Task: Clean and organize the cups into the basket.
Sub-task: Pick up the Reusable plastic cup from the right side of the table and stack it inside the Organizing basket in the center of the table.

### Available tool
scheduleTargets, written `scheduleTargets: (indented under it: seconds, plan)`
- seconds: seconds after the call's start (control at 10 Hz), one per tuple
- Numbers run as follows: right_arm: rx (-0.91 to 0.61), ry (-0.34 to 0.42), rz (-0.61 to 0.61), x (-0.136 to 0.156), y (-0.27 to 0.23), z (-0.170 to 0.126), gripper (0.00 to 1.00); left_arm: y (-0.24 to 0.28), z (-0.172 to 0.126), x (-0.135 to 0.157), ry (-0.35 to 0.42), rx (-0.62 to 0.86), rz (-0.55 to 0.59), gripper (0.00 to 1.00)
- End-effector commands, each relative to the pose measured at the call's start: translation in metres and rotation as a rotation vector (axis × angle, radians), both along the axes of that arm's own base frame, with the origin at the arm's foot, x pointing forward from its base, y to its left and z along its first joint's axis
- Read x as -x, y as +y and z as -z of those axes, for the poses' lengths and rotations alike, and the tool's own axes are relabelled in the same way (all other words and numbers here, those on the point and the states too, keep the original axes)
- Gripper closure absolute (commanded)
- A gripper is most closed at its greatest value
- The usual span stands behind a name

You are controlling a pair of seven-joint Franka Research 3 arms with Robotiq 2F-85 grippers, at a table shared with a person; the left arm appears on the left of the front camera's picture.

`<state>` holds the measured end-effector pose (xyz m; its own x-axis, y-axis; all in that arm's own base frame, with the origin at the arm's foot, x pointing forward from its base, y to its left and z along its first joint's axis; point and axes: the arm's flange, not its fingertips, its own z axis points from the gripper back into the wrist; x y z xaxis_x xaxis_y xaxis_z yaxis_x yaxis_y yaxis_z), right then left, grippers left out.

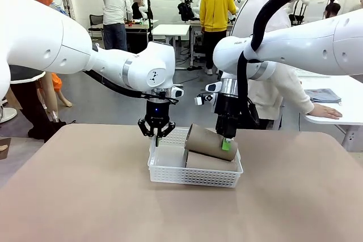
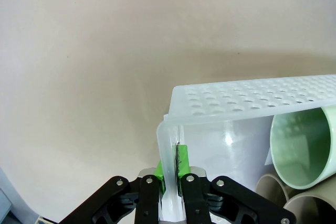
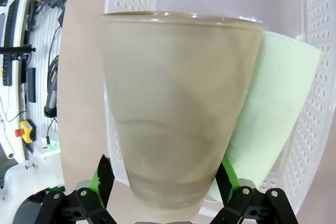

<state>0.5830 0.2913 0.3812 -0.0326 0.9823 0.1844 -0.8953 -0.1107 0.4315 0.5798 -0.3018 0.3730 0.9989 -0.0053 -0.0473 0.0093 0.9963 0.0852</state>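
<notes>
The white basket (image 1: 193,177) stands mid-table. My left gripper (image 1: 157,134) is shut on its left wall, and the left wrist view shows the green pads pinching that wall (image 2: 172,169). A tan cup (image 1: 209,141) lies tilted on top of another tan cup (image 1: 211,162) in the basket's right half. My right gripper (image 1: 227,143) straddles the top cup's base. In the right wrist view its fingers (image 3: 105,176) stand wide on either side of that cup (image 3: 178,108), with a slight gap on one side. A mint green cup (image 3: 273,114) lies beside it in the basket (image 3: 320,77); its mouth (image 2: 307,150) faces the left wrist.
Bare tan tabletop (image 1: 85,196) surrounds the basket on all sides. A person (image 1: 272,89) stands behind the far right edge, one hand (image 1: 327,111) resting on a neighbouring white table.
</notes>
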Motion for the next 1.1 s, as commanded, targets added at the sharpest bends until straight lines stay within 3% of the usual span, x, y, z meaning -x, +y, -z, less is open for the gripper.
scheduleTargets:
  seconds: [0.0, 0.2, 0.4, 0.6, 1.0]
  plan:
    - [0.015, -0.007, 0.001, -0.008, 0.001, 0.000, 0.00, 0.001, -0.002, 0.000, -0.003, 0.001, -0.001, 0.97]
    - [0.005, -0.006, 0.008, -0.009, -0.003, 0.000, 0.00, 0.001, -0.002, 0.000, -0.003, 0.001, -0.001, 0.97]
    - [-0.044, -0.060, 0.035, -0.009, -0.019, -0.014, 0.00, 0.001, -0.002, 0.000, -0.003, 0.001, -0.001, 0.97]
    - [-0.187, -0.153, 0.091, -0.003, -0.061, -0.043, 0.00, 0.001, -0.002, 0.000, -0.003, 0.001, -0.001, 0.97]
    - [-0.554, -0.240, 0.103, 0.036, -0.160, -0.068, 0.00, 0.001, -0.002, 0.000, -0.003, 0.001, -0.001, 0.97]
